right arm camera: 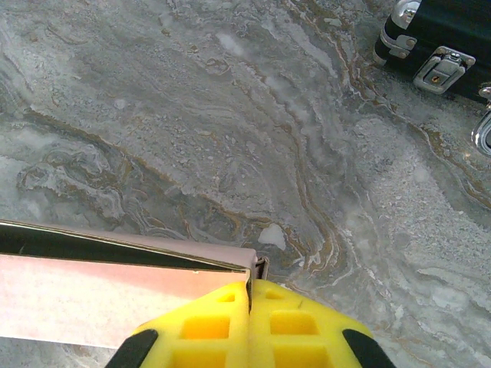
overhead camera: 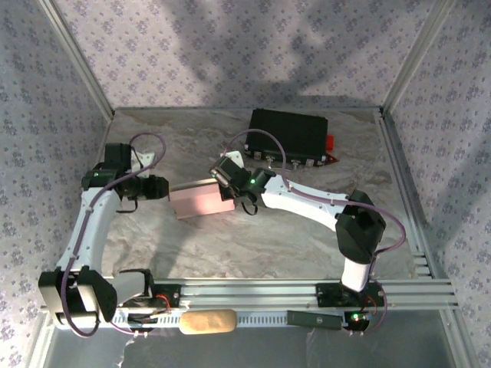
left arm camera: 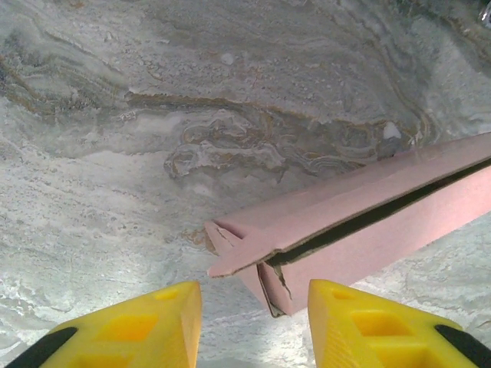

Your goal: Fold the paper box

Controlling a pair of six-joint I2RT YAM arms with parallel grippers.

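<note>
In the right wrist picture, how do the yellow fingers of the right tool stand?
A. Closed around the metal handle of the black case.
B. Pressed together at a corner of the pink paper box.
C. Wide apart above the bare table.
B: the right tool has its yellow fingers pressed together with no gap, right at the corner of the pink paper box.

Each gripper carries two bright yellow fingers (left arm camera: 146, 326) moulded with square pockets, seen on the left gripper (left arm camera: 253, 290) and the right gripper (right arm camera: 251, 285). Behind the jaws the yellow meets black rounded mounts (right arm camera: 134, 349). Further back from the jaws, the left arm (overhead camera: 83, 222) and right arm (overhead camera: 303, 199) have white link shells between black joint housings. A purple cable (overhead camera: 393, 224) runs along each arm. A green light (overhead camera: 252, 182) glows just behind the right jaws.
</note>
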